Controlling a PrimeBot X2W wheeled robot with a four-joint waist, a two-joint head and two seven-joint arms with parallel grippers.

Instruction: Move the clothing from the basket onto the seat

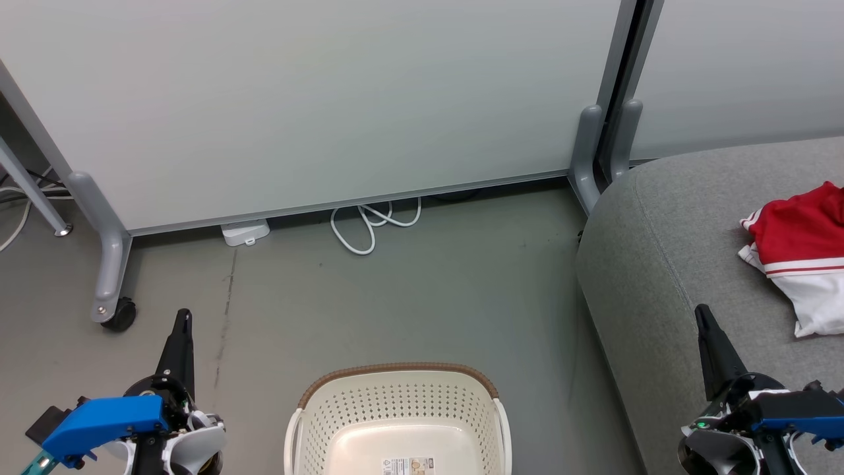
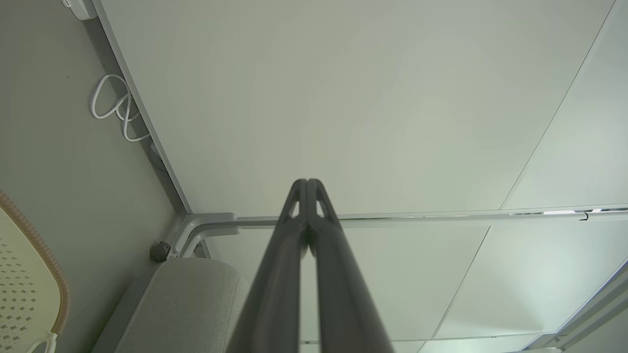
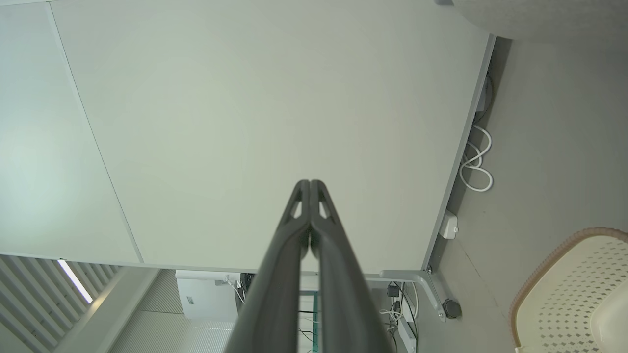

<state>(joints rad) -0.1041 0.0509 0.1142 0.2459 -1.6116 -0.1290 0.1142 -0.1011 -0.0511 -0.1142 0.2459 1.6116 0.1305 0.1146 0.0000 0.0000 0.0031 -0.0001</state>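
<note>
Pale partition panels point(image 1: 330, 99) on grey legs back the scene, w/ grey floor point(image 1: 428, 284) below; the seat point(image 1: 659, 251) takes the right side, rounded end toward the basket, long axis running off right; the basket point(image 1: 395, 367) stands on the floor btwn my arms, brown rim on the far side, a label on its bottom; the clothing point(image 1: 798, 244) lies heaped on the seat, red part away from me, white part toward me, long axis approx front-to-back, cut by the frame edge; my left pincer point(image 1: 182, 316) and right pincer point(image 1: 700, 310) are both closed on nothing, fingers pointing fwd, the right one over the seat; a white cable point(image 1: 369, 227) loops under the panel.
</note>
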